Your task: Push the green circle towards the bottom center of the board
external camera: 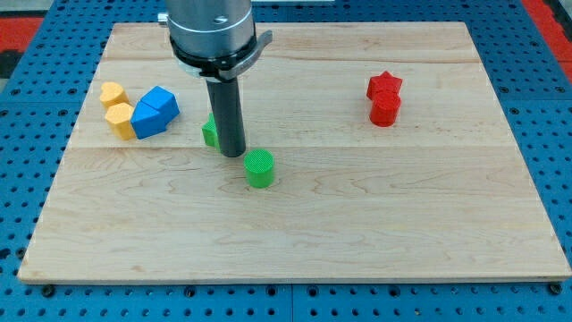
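The green circle (260,167), a short cylinder, stands on the wooden board (357,224) a little left of the middle. My tip (232,154) rests just up and to the left of it, close by but with a small gap. A second green block (210,131) sits right behind the rod on its left, mostly hidden, so its shape cannot be made out.
Two blue blocks (155,112) lie together at the view's left, with a yellow heart (112,93) and another yellow block (120,120) beside them. A red star (385,85) and a red cylinder (385,109) sit at the upper right.
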You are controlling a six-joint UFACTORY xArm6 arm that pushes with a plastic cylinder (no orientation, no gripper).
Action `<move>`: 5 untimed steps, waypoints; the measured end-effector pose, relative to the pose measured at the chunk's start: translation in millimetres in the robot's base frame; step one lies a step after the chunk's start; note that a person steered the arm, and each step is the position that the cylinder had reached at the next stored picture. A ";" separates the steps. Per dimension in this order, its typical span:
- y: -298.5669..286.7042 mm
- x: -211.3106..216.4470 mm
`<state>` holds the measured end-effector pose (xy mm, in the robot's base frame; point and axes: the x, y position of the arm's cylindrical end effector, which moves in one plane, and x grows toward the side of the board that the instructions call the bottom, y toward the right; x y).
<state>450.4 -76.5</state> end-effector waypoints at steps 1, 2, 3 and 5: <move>-28.5 -13.2; -26.0 -50.1; -24.0 -7.8; 60.0 29.5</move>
<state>479.9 -16.5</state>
